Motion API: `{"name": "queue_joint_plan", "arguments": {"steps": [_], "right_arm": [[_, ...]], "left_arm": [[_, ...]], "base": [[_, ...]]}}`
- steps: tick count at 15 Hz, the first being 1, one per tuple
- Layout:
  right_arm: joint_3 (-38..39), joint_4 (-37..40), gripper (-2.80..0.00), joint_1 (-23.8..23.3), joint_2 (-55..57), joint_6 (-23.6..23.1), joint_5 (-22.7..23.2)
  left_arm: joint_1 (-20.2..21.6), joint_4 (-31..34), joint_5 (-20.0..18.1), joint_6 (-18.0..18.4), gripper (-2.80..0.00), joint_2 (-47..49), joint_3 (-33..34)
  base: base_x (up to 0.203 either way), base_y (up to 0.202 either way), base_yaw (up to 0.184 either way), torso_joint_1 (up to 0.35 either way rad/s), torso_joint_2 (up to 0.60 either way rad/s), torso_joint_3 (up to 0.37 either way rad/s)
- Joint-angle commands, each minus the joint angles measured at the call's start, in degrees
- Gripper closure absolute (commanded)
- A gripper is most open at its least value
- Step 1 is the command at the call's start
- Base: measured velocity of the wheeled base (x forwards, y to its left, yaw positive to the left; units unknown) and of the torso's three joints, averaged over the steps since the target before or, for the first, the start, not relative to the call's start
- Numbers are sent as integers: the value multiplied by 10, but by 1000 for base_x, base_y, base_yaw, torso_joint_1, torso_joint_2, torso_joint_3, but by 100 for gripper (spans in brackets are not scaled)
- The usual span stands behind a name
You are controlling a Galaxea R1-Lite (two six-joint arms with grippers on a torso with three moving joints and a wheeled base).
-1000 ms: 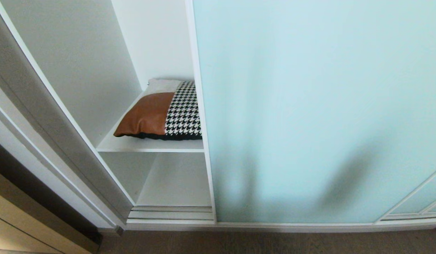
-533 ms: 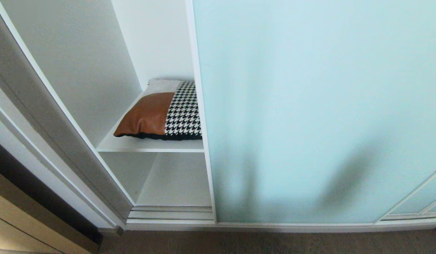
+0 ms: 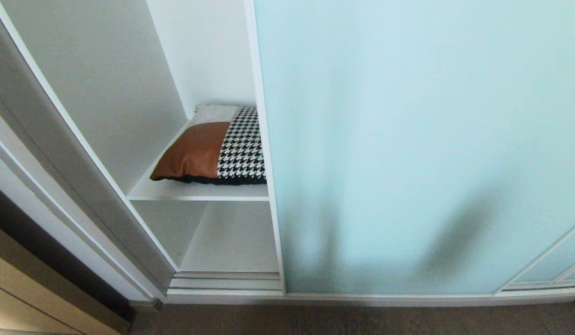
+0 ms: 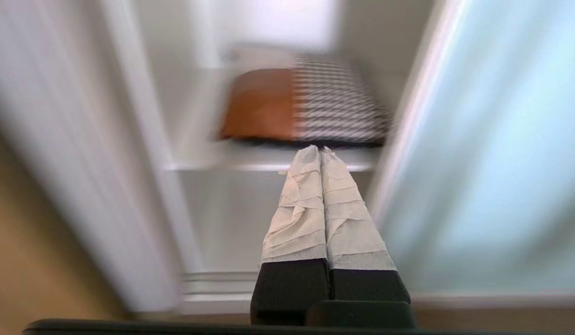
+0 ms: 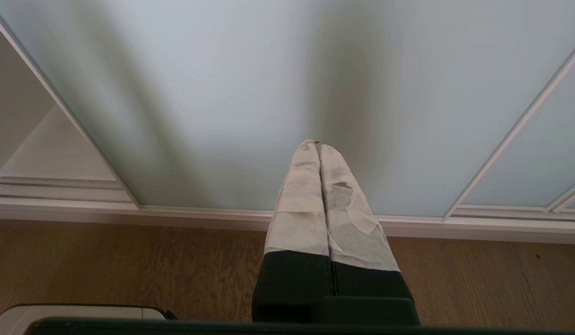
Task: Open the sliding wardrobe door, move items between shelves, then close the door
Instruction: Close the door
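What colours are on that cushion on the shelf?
The cushion is tan-brown, black-and-white houndstooth and pale grey; the head view shows it best.

No readable text, labels, brands or numbers anywhere

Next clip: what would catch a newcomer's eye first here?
The aqua door fills most of the head view, slid aside so a gap shows at its left. In that gap the cushion lies flat on a white shelf, its right edge hidden behind the door frame. The left gripper, shut, points toward the cushion without touching it; the right gripper, also shut, faces the door.
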Motion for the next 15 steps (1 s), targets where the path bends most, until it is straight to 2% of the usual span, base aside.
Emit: {"name": "queue_joint_plan", "arguments": {"steps": [1,3,5,6,7,9,12,15], "right_arm": [[0,0,0,0,1,0,0],[1,0,0,0,1,0,0],[1,0,0,0,1,0,0],[1,0,0,0,1,0,0],[1,0,0,0,1,0,0],[1,0,0,0,1,0,0],[1,0,0,0,1,0,0],[1,0,0,0,1,0,0]], "left_arm": [[0,40,-104,-34,0,181,-135],[0,67,-227,-64,0,264,-220],[-3,79,-335,-82,0,323,-272],[-9,81,-383,-86,0,349,-285],[-13,82,-412,-88,0,372,-289],[-48,79,-435,-86,0,416,-291],[-85,76,-424,-47,0,476,-262],[-118,76,-420,-41,0,487,-250]], "base": [[0,0,0,0,0,0],[0,0,0,0,0,0],[0,0,0,0,0,0],[0,0,0,0,0,0],[0,0,0,0,0,0],[0,0,0,0,0,0],[0,0,0,0,0,0],[0,0,0,0,0,0]]}}
